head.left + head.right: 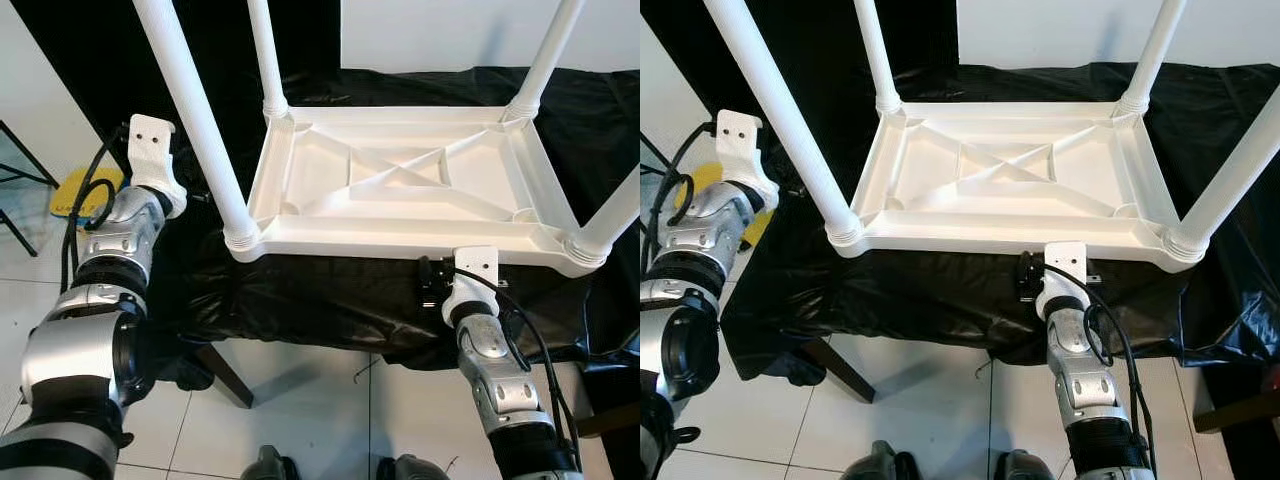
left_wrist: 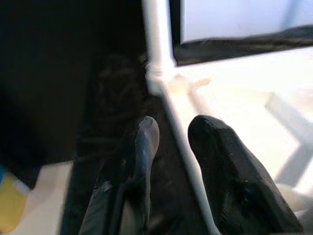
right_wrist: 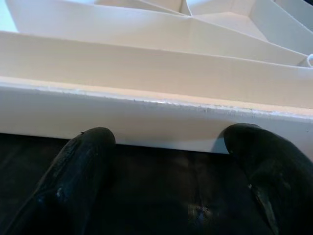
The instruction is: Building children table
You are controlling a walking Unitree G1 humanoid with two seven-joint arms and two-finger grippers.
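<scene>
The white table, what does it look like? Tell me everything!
The white table looks like plastic. It lies upside down on a black sheet, with its ribbed underside facing up. Four round legs stand up from its corners. The right gripper is at its near edge with open jaws, fingertips close to the rim. The left gripper is beside its left side.

Both arms reach forward — hands parted.
Left hand (image 2: 171, 147) raised with fingers slightly apart; right hand (image 3: 171, 147) lower — fingers (image 3: 78, 166) spread wide.

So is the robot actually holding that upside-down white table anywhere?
No. The right gripper sits open at the table's near edge; the left gripper is open beside it.
</scene>
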